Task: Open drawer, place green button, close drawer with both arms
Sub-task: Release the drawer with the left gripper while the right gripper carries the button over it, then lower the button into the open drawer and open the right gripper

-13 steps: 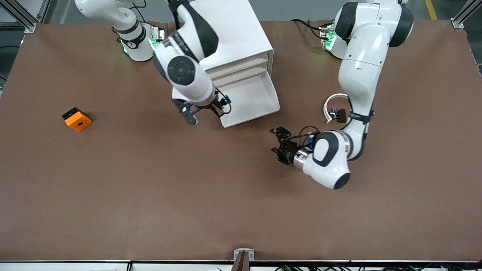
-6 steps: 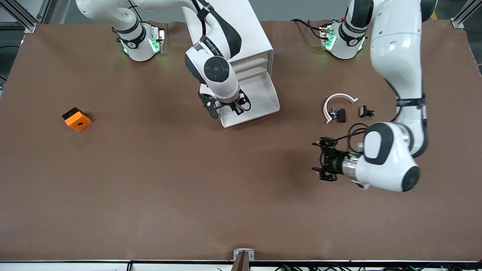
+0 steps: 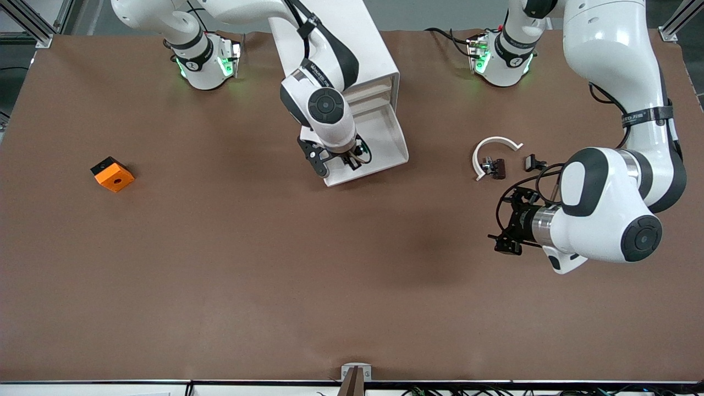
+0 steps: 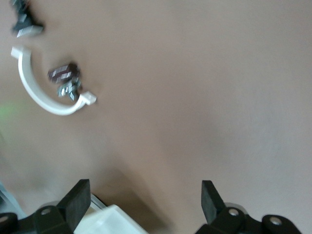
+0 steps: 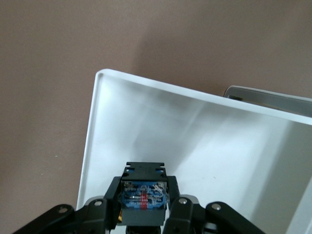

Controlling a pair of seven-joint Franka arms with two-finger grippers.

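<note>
Right wrist view: the small dark blocky button [image 5: 144, 197] was held clamped in the right pincer [image 3: 336, 160] over the open white plastic drawer [image 3: 379, 146], positioned for release. The left pincer [image 3: 510, 224] was held wide over the brown table [image 3: 220, 264], waiting.

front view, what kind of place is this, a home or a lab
Likely a robotics lab bench: two white arms bolted to a brown-covered table, aluminium frame posts at its corners, and a white drawer unit set out as a test prop.

An orange cube [image 3: 113, 174] lies toward the right arm's end of the table. A white curved piece [image 3: 491, 151] sits near 2 small dark parts [image 3: 495, 166] [image 3: 533, 163].
</note>
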